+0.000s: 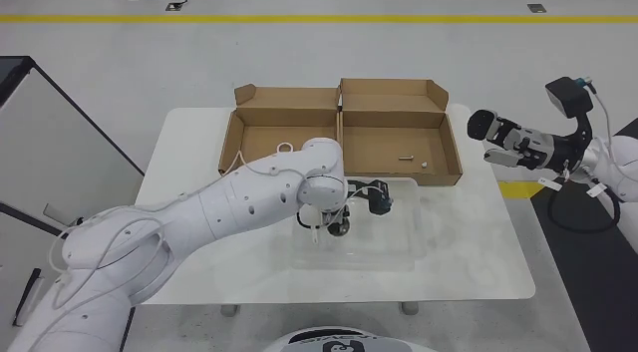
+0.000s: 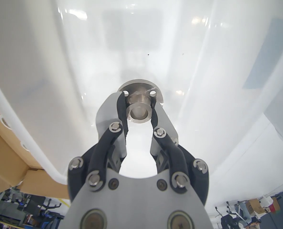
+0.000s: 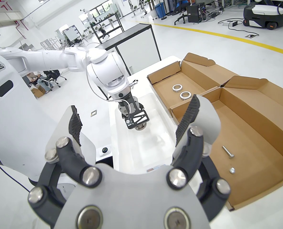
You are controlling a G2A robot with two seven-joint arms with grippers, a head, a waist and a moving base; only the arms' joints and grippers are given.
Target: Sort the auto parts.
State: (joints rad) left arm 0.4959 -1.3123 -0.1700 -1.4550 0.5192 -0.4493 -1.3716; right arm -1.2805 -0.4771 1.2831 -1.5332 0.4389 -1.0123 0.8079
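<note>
The left gripper point(image 2: 138, 106) is reaching down into the clear tray point(image 1: 387, 244) at the centre of the top view. Its fingers are clamping the sleeve of a flanged metal bushing point(image 2: 141, 89), flange pointing down toward the tray floor. I am not able to tell whether the part is resting on that floor or hanging just above it. At the right of the top view the right gripper point(image 3: 134, 113) is hovering beside the boxes, over the edge of the bench point(image 1: 478, 252), with its fingers spread wide and holding nothing. Behind the tray two open cardboard boxes are sitting side by side. The left box point(image 1: 284, 118) is holding two metal rings point(image 3: 181, 91) lying near each other. The right box point(image 1: 394, 118) is holding a bolt point(image 3: 228, 152) and a small round piece point(image 3: 232, 170) just beside it. So the sorting is looking well along, to my eye: four pieces are lying in boxes, and the bushing seems to be the last one waiting. It is yet to be lifted out and dropped into a box, and I am not able to say which box it belongs in.
</note>
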